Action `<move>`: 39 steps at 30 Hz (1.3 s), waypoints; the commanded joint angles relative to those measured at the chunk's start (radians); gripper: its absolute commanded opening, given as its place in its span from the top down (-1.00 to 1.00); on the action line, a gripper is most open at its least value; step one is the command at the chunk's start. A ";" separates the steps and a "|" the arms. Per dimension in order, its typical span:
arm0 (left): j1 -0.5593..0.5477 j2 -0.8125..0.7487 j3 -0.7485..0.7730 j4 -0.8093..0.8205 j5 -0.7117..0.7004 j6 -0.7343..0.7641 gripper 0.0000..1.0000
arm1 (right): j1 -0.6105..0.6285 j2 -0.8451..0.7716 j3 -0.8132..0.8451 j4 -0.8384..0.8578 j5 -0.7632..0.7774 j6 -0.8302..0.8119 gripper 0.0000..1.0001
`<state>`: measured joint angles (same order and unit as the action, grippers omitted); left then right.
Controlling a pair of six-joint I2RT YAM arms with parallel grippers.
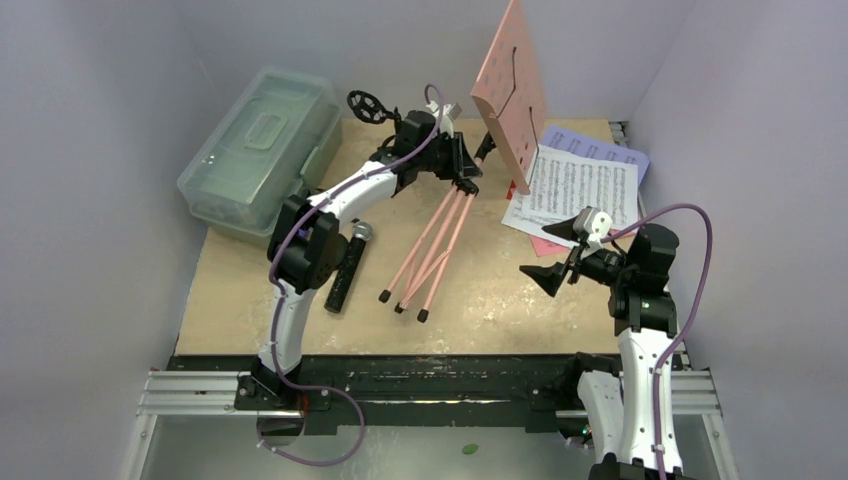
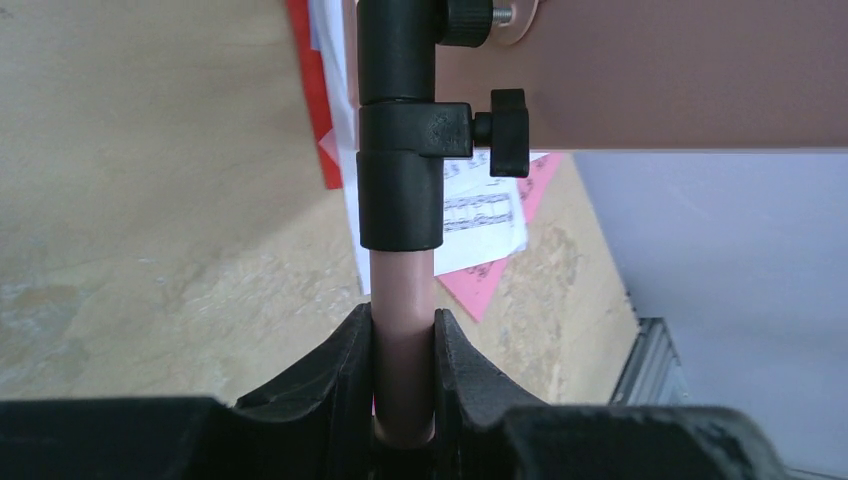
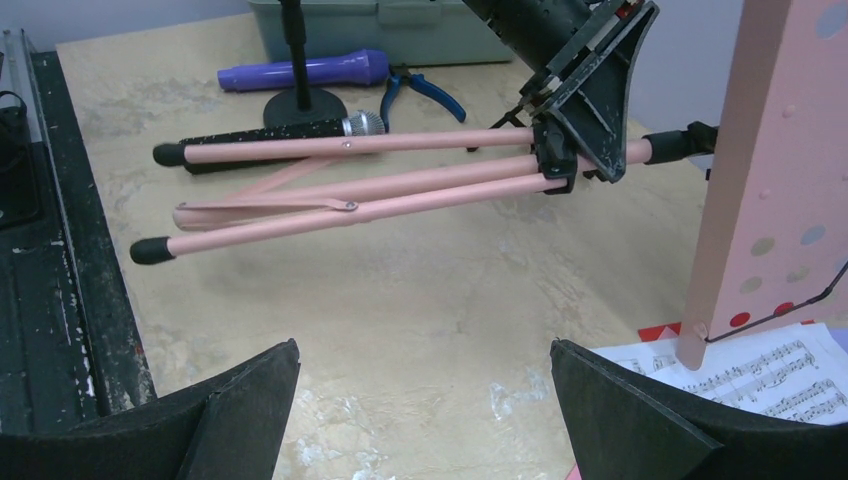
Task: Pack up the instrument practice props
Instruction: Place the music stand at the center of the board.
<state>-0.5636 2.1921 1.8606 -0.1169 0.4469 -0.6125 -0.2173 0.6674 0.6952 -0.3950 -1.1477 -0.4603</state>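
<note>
The pink perforated music rack (image 1: 512, 95) leans upright at the back, its folded pink tripod legs (image 1: 430, 245) stretched toward me over the table. My left gripper (image 1: 465, 165) is shut on the stand's pink pole (image 2: 402, 290), just below the black clamp collar (image 2: 402, 170). My right gripper (image 1: 555, 262) is open and empty, hovering near the white sheet-music page (image 1: 575, 190). A lilac page (image 1: 600, 150) and a red page (image 1: 545, 245) lie under the white one. A black-silver microphone (image 1: 348, 262) lies left of the legs. A purple microphone (image 3: 300, 72) lies near a black mic stand (image 3: 303, 100).
A clear greenish plastic case (image 1: 260, 150) stands shut at the back left. Blue-handled pliers (image 3: 420, 92) lie in front of it. Grey walls close in the table on the left, back and right. The black rail (image 1: 430, 385) runs along the near edge.
</note>
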 commanded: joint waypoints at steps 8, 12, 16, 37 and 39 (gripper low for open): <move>-0.002 -0.092 0.046 0.662 0.168 -0.363 1.00 | -0.005 -0.005 -0.007 0.028 -0.015 0.004 -0.98; -0.004 -0.085 0.033 0.785 0.172 -0.465 1.00 | -0.005 -0.003 -0.008 0.028 -0.014 0.004 -0.98; -0.009 -0.073 0.029 0.884 0.174 -0.559 1.00 | -0.005 -0.003 -0.007 0.028 -0.014 0.003 -0.98; -0.080 0.063 0.015 0.879 0.222 -0.603 1.00 | -0.005 -0.008 -0.007 0.025 -0.018 -0.003 -0.98; -0.080 0.074 0.003 0.872 0.222 -0.599 1.00 | -0.005 -0.008 -0.008 0.025 -0.017 -0.004 -0.98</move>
<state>-0.6540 2.3470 1.8297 0.4740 0.6453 -1.1606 -0.2173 0.6666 0.6952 -0.3950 -1.1473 -0.4610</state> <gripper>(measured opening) 0.208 0.987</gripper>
